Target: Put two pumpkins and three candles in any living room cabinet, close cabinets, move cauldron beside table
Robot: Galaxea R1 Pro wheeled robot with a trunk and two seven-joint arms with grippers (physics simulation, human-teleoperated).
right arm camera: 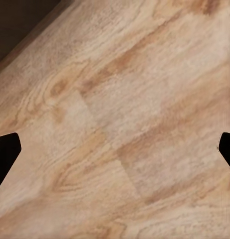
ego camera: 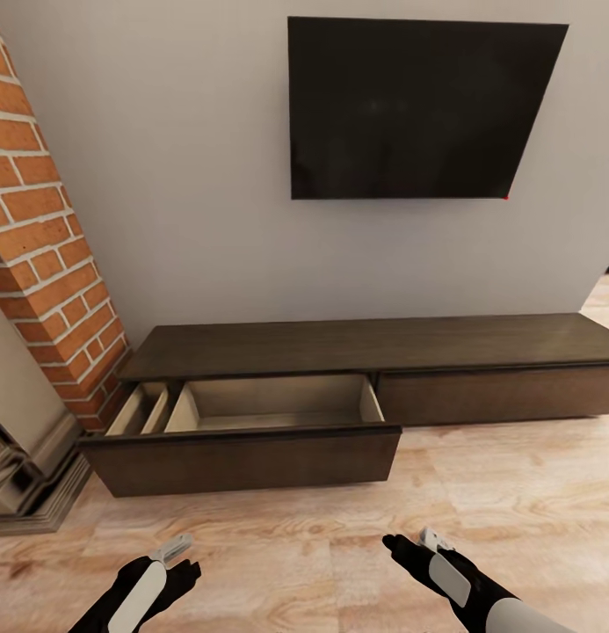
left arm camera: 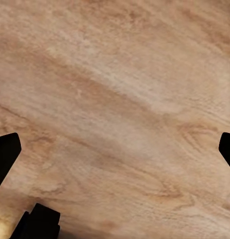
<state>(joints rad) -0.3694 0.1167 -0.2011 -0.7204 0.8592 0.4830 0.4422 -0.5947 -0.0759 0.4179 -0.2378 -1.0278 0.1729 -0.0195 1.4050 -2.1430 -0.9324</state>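
Dark-brown wood, matte and faintly grained, makes up the long low cabinet (ego camera: 374,347) against the grey wall, its long axis running across the room from the red brick column (ego camera: 40,237) towards the doorway side. Its left-hand wide drawer (ego camera: 251,440) stands pulled out towards the robot, showing a pale beige lining; as far as can be seen, the inside is bare, though the tall front panel hides the near part of its floor. The right-hand drawer (ego camera: 497,396) sits flush and closed. A flat black screen (ego camera: 418,105) hangs above.

The open drawer lies ahead of both arms and off to the left, so the black-and-white left gripper (ego camera: 177,556) is, I judge, the nearer one to it; the right gripper (ego camera: 409,543) lines up closer to the seam between the two drawers. Both hover low over the pale, swirly-grained plank floor (ego camera: 339,545), well short of the drawer front. In each wrist view the dark fingertips (left arm camera: 5,157) (right arm camera: 5,152) sit at opposite edges with only floorboards between them, so both grippers are spread wide and carry nothing.

My guess is that the drawer waits to be filled or pushed shut.
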